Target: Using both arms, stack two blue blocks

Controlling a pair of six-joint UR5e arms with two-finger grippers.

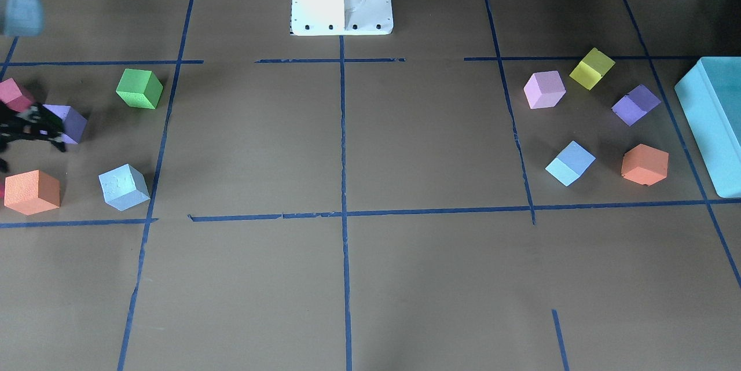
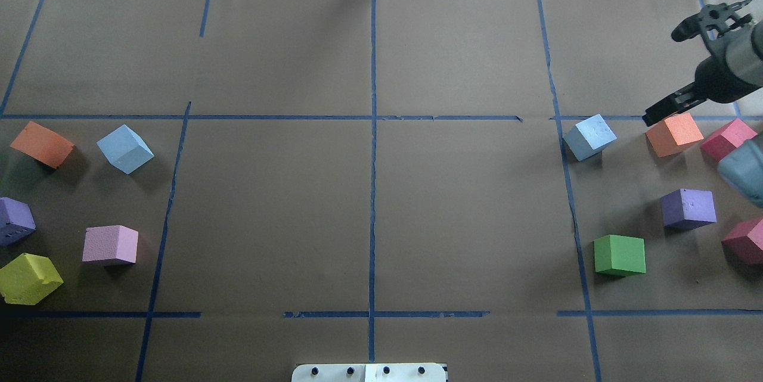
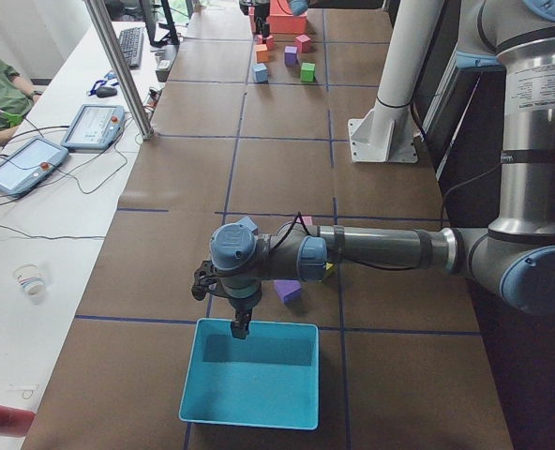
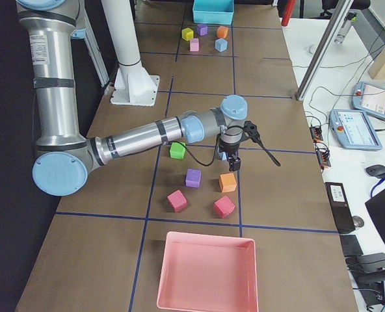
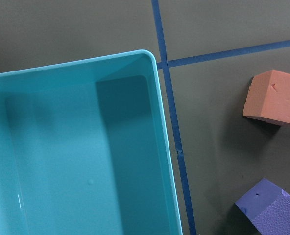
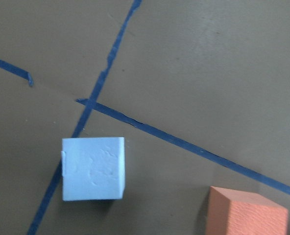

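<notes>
R fingers (image 2: 664, 106) by orange cube (image 2: 675, 133), blue block (image 2: 589, 136) close; L fingers (image 3: 241, 326) over teal bin (image 3: 249, 394); both gaps unclear.

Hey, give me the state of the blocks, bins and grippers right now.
Left blue block: on table, unstacked.
Right blue block: on table, unstacked.
Teal bin: empty.
Pink bin: empty.
Left gripper: above teal bin, opening unclear.
Right gripper: off the table, opening unclear.

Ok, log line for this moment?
right gripper by orange block, state unclear | left gripper over teal bin, state unclear | right blue block, left blue block: on table, ungrasped, unstacked
</notes>
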